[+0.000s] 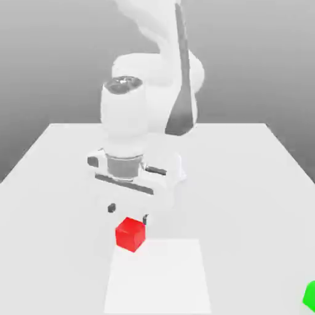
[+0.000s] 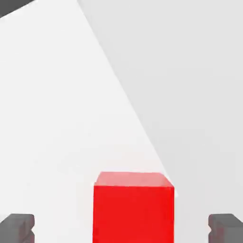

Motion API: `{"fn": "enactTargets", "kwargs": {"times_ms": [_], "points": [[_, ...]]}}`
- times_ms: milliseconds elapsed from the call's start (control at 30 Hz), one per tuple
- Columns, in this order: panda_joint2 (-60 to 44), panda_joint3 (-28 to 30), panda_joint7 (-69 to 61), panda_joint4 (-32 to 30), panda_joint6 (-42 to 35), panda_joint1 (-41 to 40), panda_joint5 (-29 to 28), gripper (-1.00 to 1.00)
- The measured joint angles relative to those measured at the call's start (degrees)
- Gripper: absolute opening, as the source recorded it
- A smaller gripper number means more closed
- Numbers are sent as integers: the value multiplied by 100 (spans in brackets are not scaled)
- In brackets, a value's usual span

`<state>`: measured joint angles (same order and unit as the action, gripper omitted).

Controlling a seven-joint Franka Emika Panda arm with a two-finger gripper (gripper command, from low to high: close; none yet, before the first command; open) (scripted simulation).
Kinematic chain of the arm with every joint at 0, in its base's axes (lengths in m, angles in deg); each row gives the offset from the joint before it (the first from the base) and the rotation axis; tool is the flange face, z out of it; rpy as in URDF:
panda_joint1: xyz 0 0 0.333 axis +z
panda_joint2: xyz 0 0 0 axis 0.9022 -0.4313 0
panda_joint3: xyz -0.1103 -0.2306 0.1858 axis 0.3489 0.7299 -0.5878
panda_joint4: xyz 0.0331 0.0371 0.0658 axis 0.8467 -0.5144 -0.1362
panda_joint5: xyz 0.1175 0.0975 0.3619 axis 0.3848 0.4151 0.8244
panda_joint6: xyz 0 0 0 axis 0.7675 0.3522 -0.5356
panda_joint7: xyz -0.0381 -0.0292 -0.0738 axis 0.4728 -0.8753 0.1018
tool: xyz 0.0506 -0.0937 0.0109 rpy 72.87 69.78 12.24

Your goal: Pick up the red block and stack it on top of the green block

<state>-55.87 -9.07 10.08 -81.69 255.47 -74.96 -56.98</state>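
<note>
My gripper (image 2: 121, 230) is spread wide w/ red block (image 2: 133, 209) below pads, not touching. Risk: closing off-centre twists it, spoiling the stack on green block (image 1: 310, 295).

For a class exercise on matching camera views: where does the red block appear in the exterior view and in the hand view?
Exterior view: the red block sits on the white table, just below the gripper.
Hand view: it fills the lower middle, between two dark fingertips.
Shared landmark: the table's lighter white patch.

exterior view faces the arm; hand view looks down closely; both share red block (image 1: 130, 234).
</note>
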Motion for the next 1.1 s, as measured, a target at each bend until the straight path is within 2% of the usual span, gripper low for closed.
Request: {"fn": "enactTargets", "kwargs": {"times_ms": [100, 133, 367, 633, 733, 1100], "points": [[-648, -34, -10, 76, 554, -33, 23, 0], [-756, -44, -14, 90, 647, -42, 30, -100], [-734, -53, 7, 86, 631, -54, 5, -100], [796, -71, 26, -128, -686, -83, -23, -100], [740, -234, -298, 276, -1038, 162, -69, -100], [-545, -1090, -1879, 2529, -2042, 1490, -471, -100]]}}
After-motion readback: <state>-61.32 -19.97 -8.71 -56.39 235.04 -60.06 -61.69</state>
